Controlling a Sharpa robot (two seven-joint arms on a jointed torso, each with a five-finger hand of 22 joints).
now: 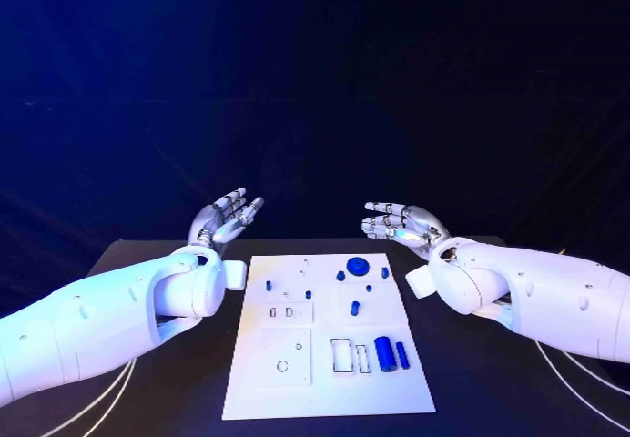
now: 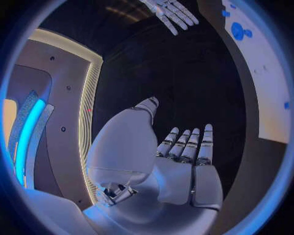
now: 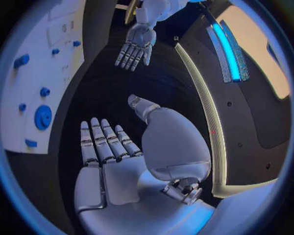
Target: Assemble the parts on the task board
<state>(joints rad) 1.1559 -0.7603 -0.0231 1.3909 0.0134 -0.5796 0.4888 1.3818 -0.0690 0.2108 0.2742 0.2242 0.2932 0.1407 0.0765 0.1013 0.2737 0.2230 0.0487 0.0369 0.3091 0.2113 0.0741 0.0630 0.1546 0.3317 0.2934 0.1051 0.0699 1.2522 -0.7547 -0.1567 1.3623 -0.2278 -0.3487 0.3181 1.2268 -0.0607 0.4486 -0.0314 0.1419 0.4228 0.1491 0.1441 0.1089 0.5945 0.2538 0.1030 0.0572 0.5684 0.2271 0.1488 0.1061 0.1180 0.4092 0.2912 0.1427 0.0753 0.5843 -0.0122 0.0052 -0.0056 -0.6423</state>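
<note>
From the head view, you see the board (image 1: pixel 329 364) lying flat in the middle of the black surface (image 1: pixel 486 401), between the two arms. Your left hand (image 1: pixel 226 217) is raised beyond the board's far left corner, fingers (image 1: pixel 243 202) close together and holding nothing. Your right hand (image 1: pixel 401 221) is raised beyond the far right corner, palm turned inward, fingers loosely curled but apart, also empty. Neither hand touches the board. On the board, a round blue disc (image 1: pixel 357 266) sits near the far edge, with a small peg (image 1: pixel 385 271) just beside it. A blue cylinder (image 1: pixel 383 353) and a thin blue bar (image 1: pixel 401 356) lie side by side near the right edge on the near half. Other small blue parts are scattered across the middle; they are too small for you to tell apart.

From the left wrist view, you look along your left hand (image 2: pixel 183 166): its fingers (image 2: pixel 205 142) are straight and close together, the thumb set apart, nothing in the palm. The board (image 2: pixel 269 83) lies off to one side with the disc (image 2: pixel 237 31) on it, well apart from the hand. Your right hand (image 2: pixel 170 12) shows across the surface.

From the right wrist view, your right hand (image 3: pixel 113 161) is open-palmed and empty, fingers (image 3: pixel 98 139) extended side by side. The board (image 3: pixel 36 83) carries the disc (image 3: pixel 43 116) and several small parts. Your left hand (image 3: pixel 136 45) hangs opposite, fingers close together.
</note>
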